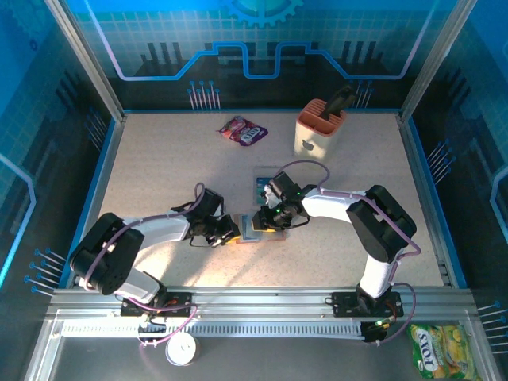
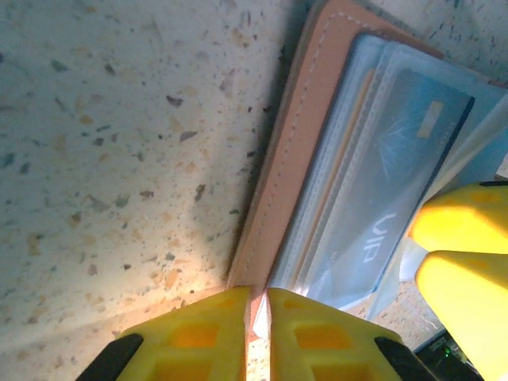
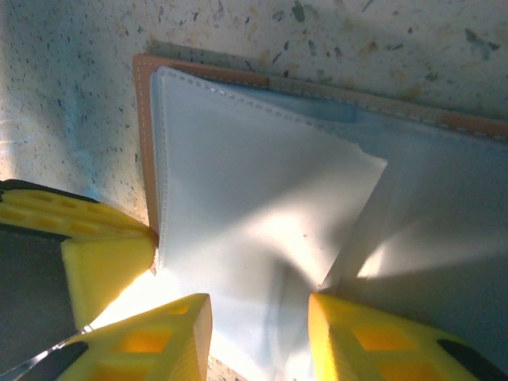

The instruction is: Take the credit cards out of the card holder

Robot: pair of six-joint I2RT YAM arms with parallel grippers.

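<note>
Two grippers work the open card holder (image 1: 252, 232) near-side of the peach caddy (image 1: 320, 127): left gripper (image 2: 255, 305) clamps its tan edge, right gripper (image 3: 258, 317) sits part-spread at a pocket (grip unclear), so pinch the thin, probably stiff and slick credit card (image 2: 397, 182) by its exposed end.

Speckled beige surface (image 1: 159, 167) is being boxed in by a blue rim (image 1: 101, 178) and aluminium posts (image 1: 85, 59). Back wall (image 1: 254, 40) is being covered by a blue grid print with a gear and circuit-style lines. Side walls (image 1: 32, 119) are being covered in the same blue. Warm low light is being thrown across the surface, and a bright patch (image 1: 302, 266) is being cast near the front edge. Front is being closed off by a slotted aluminium rail (image 1: 262, 302). Dark flecks (image 2: 119, 159) in the surface are being picked out in the left wrist view.
</note>
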